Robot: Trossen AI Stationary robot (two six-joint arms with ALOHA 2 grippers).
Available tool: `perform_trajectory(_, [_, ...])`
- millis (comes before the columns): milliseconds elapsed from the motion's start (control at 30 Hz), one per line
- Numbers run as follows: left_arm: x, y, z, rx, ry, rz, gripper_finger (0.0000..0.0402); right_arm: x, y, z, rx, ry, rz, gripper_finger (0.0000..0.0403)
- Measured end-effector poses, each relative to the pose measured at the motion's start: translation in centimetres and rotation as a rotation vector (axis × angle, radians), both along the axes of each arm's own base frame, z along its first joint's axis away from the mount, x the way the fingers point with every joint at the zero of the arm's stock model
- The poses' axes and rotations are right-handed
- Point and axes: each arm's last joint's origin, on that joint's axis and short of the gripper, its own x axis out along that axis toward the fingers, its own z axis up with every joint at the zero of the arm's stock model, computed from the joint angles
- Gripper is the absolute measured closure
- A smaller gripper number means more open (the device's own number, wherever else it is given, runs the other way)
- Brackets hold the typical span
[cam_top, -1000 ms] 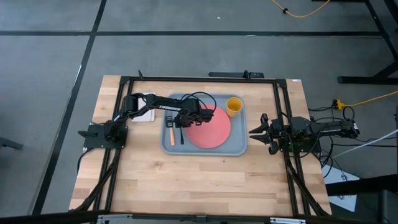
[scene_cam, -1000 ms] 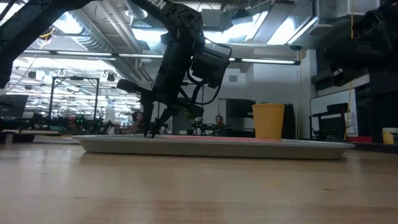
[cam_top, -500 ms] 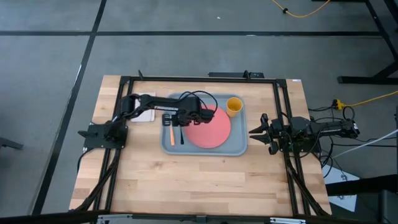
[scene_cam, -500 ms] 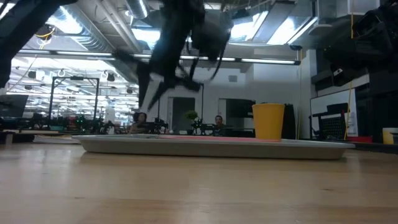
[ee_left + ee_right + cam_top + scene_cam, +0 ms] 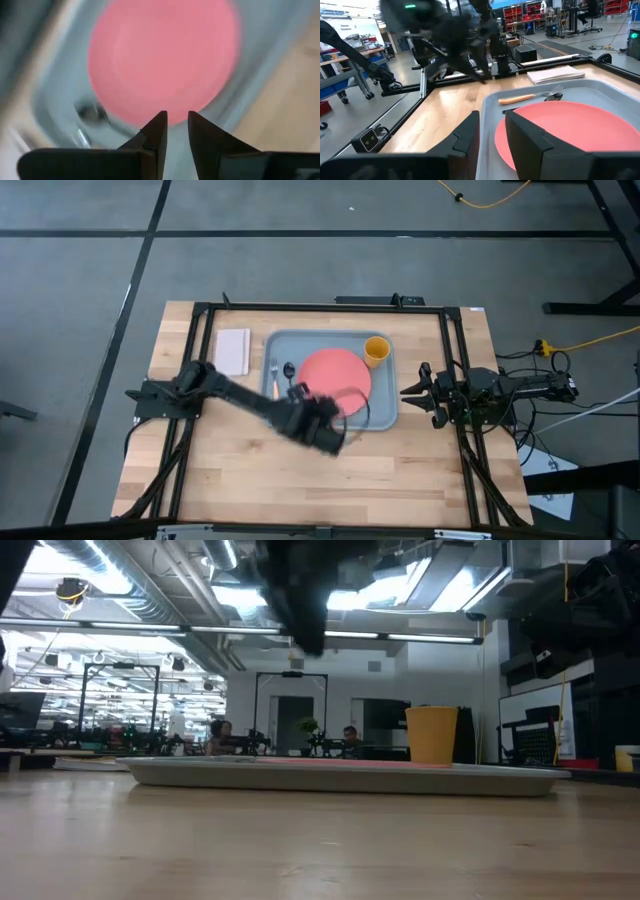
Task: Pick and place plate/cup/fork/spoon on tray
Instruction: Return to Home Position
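the tray [image 5: 382, 412] holds plate [image 5: 335, 374], cup [image 5: 376, 350], fork [image 5: 273, 375], spoon [image 5: 290, 370]; left end effector [image 5: 175, 131] empty, fingers slightly apart.

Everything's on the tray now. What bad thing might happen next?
The left gripper hangs over the tray's near rim, empty; swinging low, it might bump the tray and shift everything. The cup stands upright in a far corner, so a jolt might tip it. The fork and spoon lie loose and might slide.

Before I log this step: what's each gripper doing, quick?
Left gripper: open a little, empty, above the tray's near edge.
Right gripper: open, empty, parked beside the tray.
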Motion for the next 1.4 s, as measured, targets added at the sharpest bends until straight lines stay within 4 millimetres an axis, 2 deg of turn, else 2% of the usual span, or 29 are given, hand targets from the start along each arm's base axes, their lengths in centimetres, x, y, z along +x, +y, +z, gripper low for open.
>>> perform_trajectory(67, [-0.2,-2.0,0.3,0.135,0.007,-0.168,0.0332,0.0,0.0,0.0,0.0,0.0,0.0,0.0304])
perform_trajectory(133, [-1.0,-3.2,1.2,0.202,0.004,-0.248,0.0332,0.0,0.0,0.0,0.0,0.0,0.0,0.0304])
perform_trajectory(233, [-1.7,-3.3,3.2,0.235,0.011,-0.354,0.0333,0.0,0.0,0.0,0.0,0.0,0.0,0.0304])
perform_trajectory(333, [-1.3,-2.5,3.7,0.18,0.052,-0.48,0.0333,0.0,0.0,0.0,0.0,0.0,0.0,0.0304])
perform_trajectory(467, [-0.7,0.0,1.4,0.041,0.107,-0.564,0.0333,0.0,0.0,0.0,0.0,0.0,0.0,0.0304])
perform_trajectory(533, [-1.2,1.1,-0.2,-0.016,0.115,-0.566,0.0333,0.0,0.0,0.0,0.0,0.0,0.0,0.0304])
perform_trajectory(600, [-1.7,1.9,-1.0,-0.061,0.037,-0.594,0.0333,0.0,0.0,0.0,0.0,0.0,0.001,0.0304])
perform_trajectory(767, [-6.4,4.0,-2.0,-0.084,-0.172,-0.656,0.0333,0.0,0.0,0.0,0.0,-0.001,0.0,0.0304])
perform_trajectory(1000, [-15.2,7.0,-3.4,-0.071,-0.501,-0.775,0.0333,0.0,0.0,0.0,-0.001,0.004,0.0,0.0304])
perform_trajectory(1100, [-18.5,8.0,-4.3,-0.031,-0.587,-0.784,0.0333,0.0,0.0,0.0,0.0,0.004,0.001,0.0304])
perform_trajectory(1267, [-23.1,9.3,-6.6,0.012,-0.62,-0.772,0.0333,0.0,0.0,0.0,-0.001,0.004,0.0,0.0304])
perform_trajectory(1400, [-25.3,9.4,-7.5,-0.048,-0.825,-0.799,0.0333,0.0,0.0,0.0,0.0,0.004,0.0,0.0304])
